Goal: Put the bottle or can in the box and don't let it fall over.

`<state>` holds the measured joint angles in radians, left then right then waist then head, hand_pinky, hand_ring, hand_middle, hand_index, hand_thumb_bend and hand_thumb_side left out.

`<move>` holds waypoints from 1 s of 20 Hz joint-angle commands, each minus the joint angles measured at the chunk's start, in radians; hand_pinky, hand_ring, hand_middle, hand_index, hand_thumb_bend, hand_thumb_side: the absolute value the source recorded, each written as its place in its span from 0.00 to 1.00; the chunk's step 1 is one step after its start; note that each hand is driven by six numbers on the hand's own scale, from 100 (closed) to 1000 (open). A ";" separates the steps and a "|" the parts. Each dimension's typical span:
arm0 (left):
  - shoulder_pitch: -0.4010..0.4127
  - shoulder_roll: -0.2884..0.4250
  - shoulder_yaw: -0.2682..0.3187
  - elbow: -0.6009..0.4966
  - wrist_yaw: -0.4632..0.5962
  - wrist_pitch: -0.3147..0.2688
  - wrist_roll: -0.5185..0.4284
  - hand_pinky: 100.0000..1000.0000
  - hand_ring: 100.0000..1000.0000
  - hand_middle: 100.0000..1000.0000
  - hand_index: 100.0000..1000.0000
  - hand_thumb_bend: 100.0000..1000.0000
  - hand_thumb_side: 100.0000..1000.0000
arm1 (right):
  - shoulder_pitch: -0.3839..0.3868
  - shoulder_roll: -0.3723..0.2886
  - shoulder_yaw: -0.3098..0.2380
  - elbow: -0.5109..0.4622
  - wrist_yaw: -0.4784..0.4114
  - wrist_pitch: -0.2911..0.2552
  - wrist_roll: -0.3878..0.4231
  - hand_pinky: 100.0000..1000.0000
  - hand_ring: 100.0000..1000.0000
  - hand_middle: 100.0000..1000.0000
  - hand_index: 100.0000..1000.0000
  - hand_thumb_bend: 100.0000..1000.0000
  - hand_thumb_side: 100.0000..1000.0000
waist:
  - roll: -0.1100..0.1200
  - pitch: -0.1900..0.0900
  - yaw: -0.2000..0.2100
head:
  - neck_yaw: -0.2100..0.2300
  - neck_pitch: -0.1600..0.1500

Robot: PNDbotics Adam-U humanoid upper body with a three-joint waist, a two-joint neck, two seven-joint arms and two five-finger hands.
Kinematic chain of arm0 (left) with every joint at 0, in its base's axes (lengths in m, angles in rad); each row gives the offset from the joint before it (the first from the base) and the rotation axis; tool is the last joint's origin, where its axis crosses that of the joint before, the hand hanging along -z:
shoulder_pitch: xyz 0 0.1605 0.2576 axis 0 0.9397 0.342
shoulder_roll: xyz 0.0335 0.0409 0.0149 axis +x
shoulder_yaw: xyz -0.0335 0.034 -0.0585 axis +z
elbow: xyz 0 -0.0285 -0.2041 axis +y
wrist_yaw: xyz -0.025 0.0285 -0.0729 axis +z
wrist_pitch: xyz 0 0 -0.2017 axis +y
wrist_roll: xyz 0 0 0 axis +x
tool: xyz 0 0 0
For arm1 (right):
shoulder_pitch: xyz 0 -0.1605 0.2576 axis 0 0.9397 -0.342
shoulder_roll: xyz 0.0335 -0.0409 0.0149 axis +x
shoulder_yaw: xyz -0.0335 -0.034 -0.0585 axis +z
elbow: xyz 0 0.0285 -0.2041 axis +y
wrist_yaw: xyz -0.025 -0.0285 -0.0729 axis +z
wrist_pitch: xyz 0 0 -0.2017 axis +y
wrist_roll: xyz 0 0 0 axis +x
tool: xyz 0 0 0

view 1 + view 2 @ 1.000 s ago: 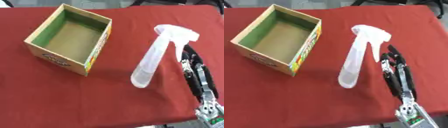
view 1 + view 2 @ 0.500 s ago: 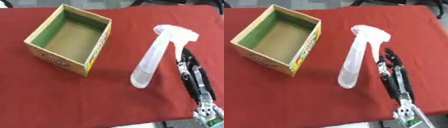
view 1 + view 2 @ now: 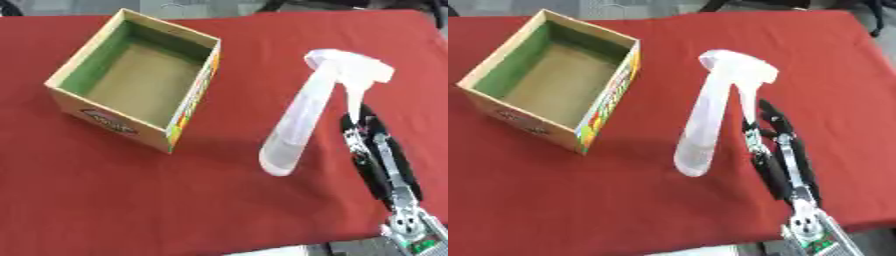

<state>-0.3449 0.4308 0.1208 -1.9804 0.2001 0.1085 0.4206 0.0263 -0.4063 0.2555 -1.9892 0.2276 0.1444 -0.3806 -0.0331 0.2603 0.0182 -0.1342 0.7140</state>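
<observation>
Right hand (image 3: 773, 145), black with silver joints, hovers above the red-covered counter (image 3: 219, 200) with fingers extended and nearly straight, holding nothing. Just to its left stands the translucent white plastic spray bottle (image 3: 710, 117), base on the cloth, trigger head uppermost and nearest the fingertips; whether they touch it cannot be told. The placement suits a side grasp of the bottle's body, which would keep it upright. The open cardboard box with green inner walls (image 3: 140, 75) sits well apart, further left, empty. The left hand is out of view.
</observation>
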 commanded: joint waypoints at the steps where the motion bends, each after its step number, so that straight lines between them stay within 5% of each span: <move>1: -0.015 0.020 0.004 -0.020 -0.002 -0.001 -0.002 0.43 1.00 1.00 0.72 0.23 0.93 | -0.011 -0.007 0.001 -0.011 0.010 -0.002 0.008 0.84 0.95 0.95 1.00 0.10 1.00 | 0.002 -0.021 -0.002 | -0.004 -0.010; 20: -0.018 0.019 0.002 -0.020 -0.001 -0.001 -0.005 0.43 1.00 1.00 0.72 0.23 0.93 | -0.055 -0.016 0.012 -0.011 -0.029 0.004 0.051 0.84 0.95 0.93 1.00 0.13 1.00 | 0.003 -0.020 0.000 | -0.017 -0.015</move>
<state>-0.3470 0.4308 0.1205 -1.9804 0.2001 0.1100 0.4185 -0.0221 -0.4064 0.2697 -1.9892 0.2050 0.1501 -0.3343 -0.0327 0.2603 0.0184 -0.1463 0.7097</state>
